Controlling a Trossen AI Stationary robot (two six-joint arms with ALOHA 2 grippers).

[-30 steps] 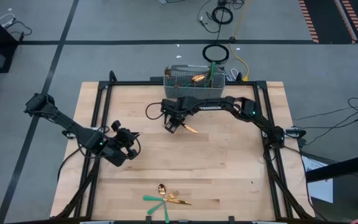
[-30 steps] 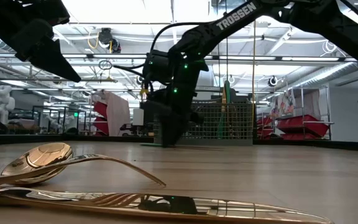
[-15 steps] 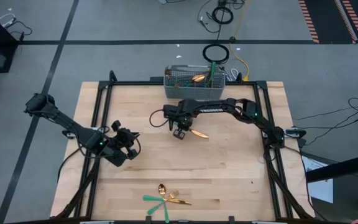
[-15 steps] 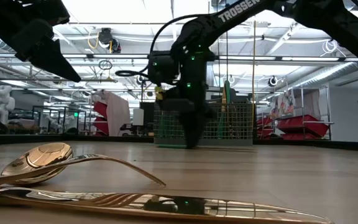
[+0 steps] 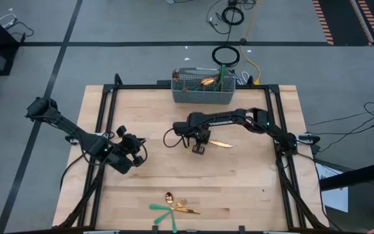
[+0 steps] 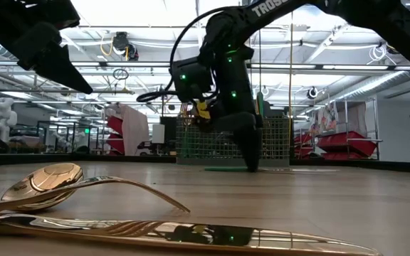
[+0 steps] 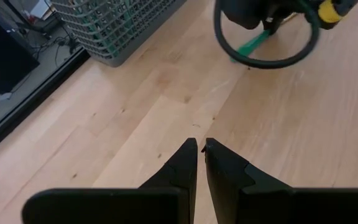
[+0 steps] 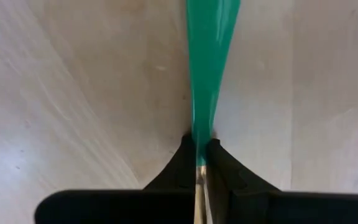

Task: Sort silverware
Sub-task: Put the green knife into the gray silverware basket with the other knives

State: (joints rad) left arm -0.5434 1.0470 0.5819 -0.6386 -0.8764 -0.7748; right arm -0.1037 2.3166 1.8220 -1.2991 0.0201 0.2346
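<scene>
My right gripper (image 5: 203, 146) stands at mid-table, shut on one piece of silverware. Its gold head (image 5: 221, 144) points toward the table's right edge, and its teal handle (image 8: 207, 56) runs out from between the fingers. More silverware lies fanned out near the front edge (image 5: 174, 208): a spoon (image 6: 45, 181), a fork (image 6: 130, 188) and a knife (image 6: 191, 233). The grey mesh caddy (image 5: 202, 91) stands at the far edge with a gold piece inside. My left gripper (image 5: 137, 149) waits over the table's left part, its fingers (image 7: 188, 158) slightly open on nothing. My right gripper pinches the piece between its two fingers where the teal handle narrows toward the gold part (image 8: 201, 127). The fingers come steeply from above and stand across the piece. The handle (image 6: 226, 169) lies level at the table top; whether it is clear of the wood, I cannot tell.
A black cable loop (image 5: 171, 140) hangs from the right gripper. A dark frame (image 5: 109, 117) rims the wooden table. Bare wood lies between the right gripper and the silverware near the front edge.
My right gripper has moved from just in front of the caddy toward the table's near and right side and has tipped to point more steeply down. The piece of silverware went with it and turned, so its gold head now points toward the right edge.
</scene>
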